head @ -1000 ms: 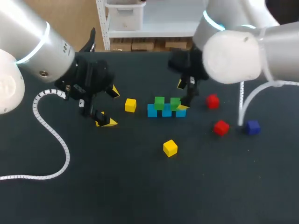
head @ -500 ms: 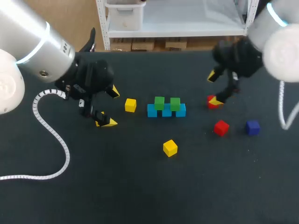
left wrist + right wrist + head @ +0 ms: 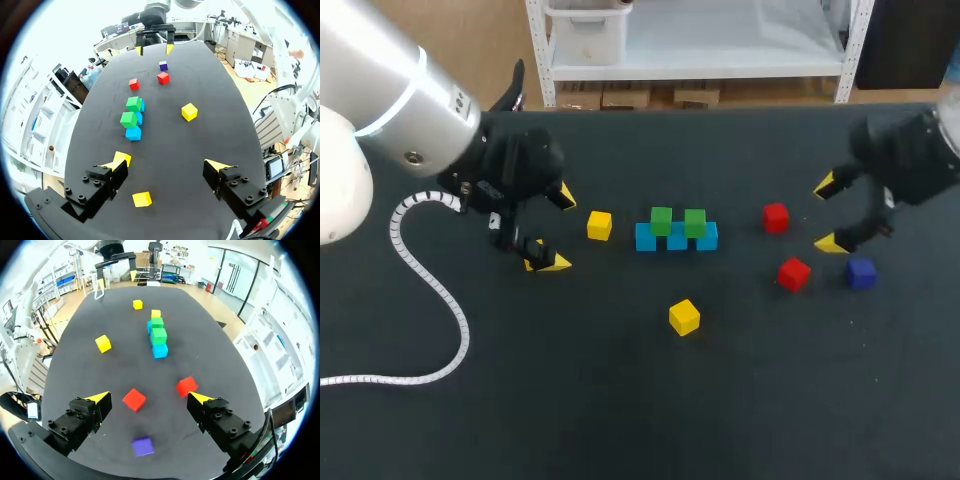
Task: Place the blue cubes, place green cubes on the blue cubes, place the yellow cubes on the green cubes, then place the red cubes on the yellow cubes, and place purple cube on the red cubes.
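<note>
A row of blue cubes [image 3: 676, 238] lies mid-table with two green cubes [image 3: 678, 221] on top. One yellow cube [image 3: 599, 225] sits left of the row and another [image 3: 684, 316] in front of it. Two red cubes [image 3: 775, 217] [image 3: 793, 273] and a purple cube [image 3: 861, 272] lie to the right. My right gripper [image 3: 830, 214] hangs open above them; its wrist view shows two red cubes [image 3: 134, 399] below its fingers and the purple cube [image 3: 143, 445] nearer. My left gripper [image 3: 553, 230] is open beside the left yellow cube, with a third yellow cube [image 3: 142, 199] under it.
The black table [image 3: 620, 400] has free room along the front. A white coiled cable [image 3: 430, 290] trails from my left arm over the table's left side. The two arms are far apart, with the cube row between them.
My right arm has swung away from the green cubes to the right, over the red and purple cubes, still open. The left arm and all cubes kept still.
</note>
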Action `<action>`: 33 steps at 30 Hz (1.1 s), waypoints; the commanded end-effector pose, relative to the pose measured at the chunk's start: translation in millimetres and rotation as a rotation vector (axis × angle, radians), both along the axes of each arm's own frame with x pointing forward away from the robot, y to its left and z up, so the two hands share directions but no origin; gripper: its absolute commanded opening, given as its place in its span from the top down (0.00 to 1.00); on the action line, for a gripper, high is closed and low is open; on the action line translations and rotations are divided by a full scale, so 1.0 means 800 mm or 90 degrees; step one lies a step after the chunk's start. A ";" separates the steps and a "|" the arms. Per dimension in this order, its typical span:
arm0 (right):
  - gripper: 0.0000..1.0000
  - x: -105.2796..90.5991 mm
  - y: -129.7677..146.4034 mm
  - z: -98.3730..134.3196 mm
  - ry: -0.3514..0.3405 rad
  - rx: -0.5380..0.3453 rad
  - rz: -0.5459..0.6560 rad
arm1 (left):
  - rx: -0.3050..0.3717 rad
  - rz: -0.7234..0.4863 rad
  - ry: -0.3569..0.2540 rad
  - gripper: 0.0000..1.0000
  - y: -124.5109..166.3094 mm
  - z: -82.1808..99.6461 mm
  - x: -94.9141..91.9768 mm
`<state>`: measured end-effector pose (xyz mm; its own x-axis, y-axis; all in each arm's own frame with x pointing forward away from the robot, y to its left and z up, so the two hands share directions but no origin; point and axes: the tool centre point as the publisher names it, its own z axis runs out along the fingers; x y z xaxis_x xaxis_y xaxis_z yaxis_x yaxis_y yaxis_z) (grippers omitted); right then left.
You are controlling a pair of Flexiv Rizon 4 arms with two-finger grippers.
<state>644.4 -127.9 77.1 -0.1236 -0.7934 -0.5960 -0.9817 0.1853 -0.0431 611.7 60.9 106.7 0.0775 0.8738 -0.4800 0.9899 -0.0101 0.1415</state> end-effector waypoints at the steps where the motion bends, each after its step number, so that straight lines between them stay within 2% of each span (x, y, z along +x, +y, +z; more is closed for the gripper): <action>1: 0.00 0.000 -0.015 0.003 0.028 0.020 0.016 | 0.000 -0.001 0.000 0.00 0.000 0.000 0.001; 10: 0.00 -0.010 -0.039 0.003 0.040 0.011 0.013 | 0.000 -0.001 0.000 0.00 0.000 0.000 0.001; 19: 0.00 -0.010 -0.039 0.003 0.040 0.011 0.013 | 0.000 -0.001 0.000 0.00 0.000 0.000 0.001; 22: 0.00 -0.010 -0.039 0.003 0.040 0.011 0.013 | -0.001 0.016 -0.015 0.00 -0.021 -0.002 0.016; 25: 0.00 -0.010 -0.039 0.003 0.040 0.011 0.013 | 0.025 0.015 -0.017 0.00 -0.042 -0.015 0.034; 31: 0.00 -0.010 -0.039 0.003 0.040 0.011 0.013 | 0.121 -0.060 -0.019 0.00 -0.085 -0.038 0.088; 33: 0.00 -0.010 -0.039 0.003 0.040 0.011 0.013 | 0.135 -0.072 -0.018 0.00 -0.095 -0.043 0.101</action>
